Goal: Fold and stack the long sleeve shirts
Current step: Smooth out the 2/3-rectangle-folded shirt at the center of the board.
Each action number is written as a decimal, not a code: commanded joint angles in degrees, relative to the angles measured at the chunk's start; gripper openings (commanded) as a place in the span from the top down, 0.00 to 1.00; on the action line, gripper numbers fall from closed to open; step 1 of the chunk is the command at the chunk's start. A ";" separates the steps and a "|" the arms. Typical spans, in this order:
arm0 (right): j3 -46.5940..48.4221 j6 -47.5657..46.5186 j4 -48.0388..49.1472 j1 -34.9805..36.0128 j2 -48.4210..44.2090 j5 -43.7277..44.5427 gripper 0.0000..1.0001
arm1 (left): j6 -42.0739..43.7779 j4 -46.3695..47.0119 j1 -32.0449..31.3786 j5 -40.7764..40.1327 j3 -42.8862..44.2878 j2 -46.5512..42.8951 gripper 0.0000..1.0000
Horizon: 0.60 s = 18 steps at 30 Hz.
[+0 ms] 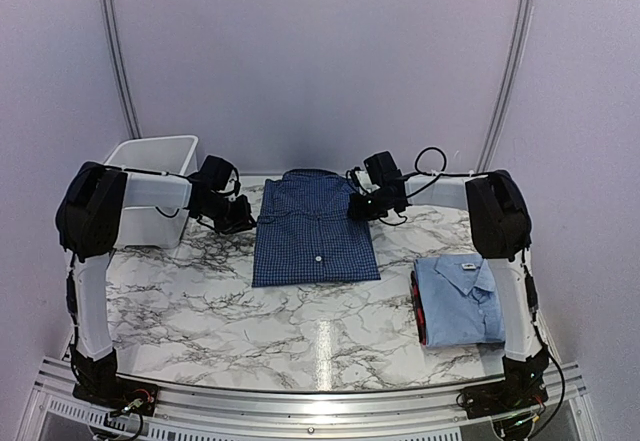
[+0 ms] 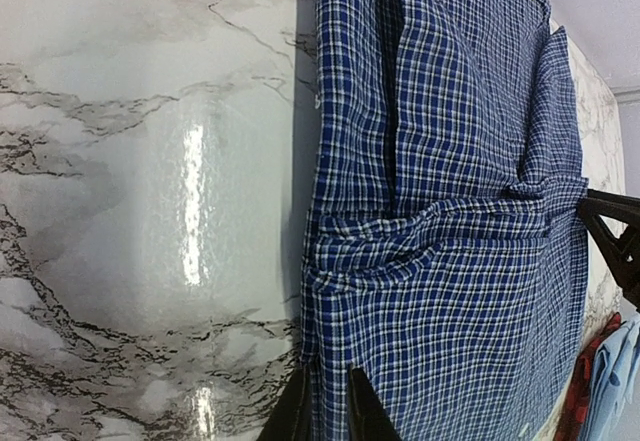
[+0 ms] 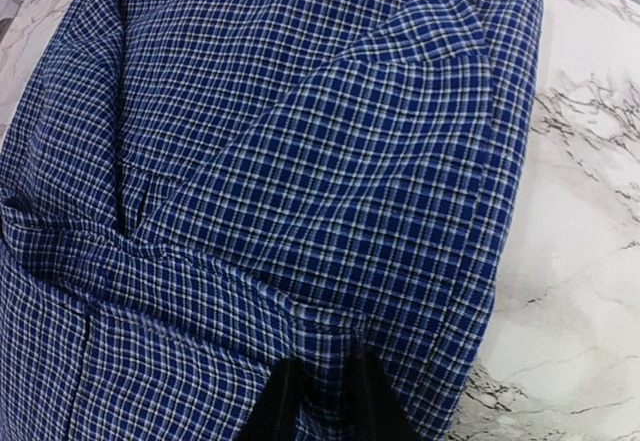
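Left gripper (image 2: 328, 379) is nearly closed, its fingers just over the left edge of the dark shirt (image 1: 315, 236), with checked cloth showing in the narrow gap between them. Right gripper (image 3: 322, 361) is likewise narrowed on the shirt's right edge, cloth between its fingers. A band of wrinkles runs across the shirt from one gripper to the other. The shirt lies folded into a rectangle at the middle of the table (image 1: 200, 301), collar at the far end, both grippers towards that end. The light shirt (image 1: 462, 301) lies folded at the near right, well apart, with red cloth (image 1: 419, 311) along its left edge. A bin (image 1: 150, 156) stands far left.
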 commanded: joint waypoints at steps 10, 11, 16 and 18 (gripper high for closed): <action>1.16 -0.57 -2.86 1.03 -5.04 7.25 1.00 | 0.20 0.10 -0.39 0.28 -3.68 -5.34 0.86; 0.88 -0.52 -3.09 1.03 -5.65 7.73 1.00 | 0.28 0.17 -0.38 0.20 -3.84 -5.44 0.86; 0.05 -0.50 -3.42 1.03 -6.64 11.94 1.00 | 0.08 0.50 -0.38 0.35 -4.38 -5.12 0.86; 0.60 -0.60 -3.59 0.86 -5.74 11.50 1.00 | -0.05 0.67 -0.40 0.54 -4.51 -5.06 0.86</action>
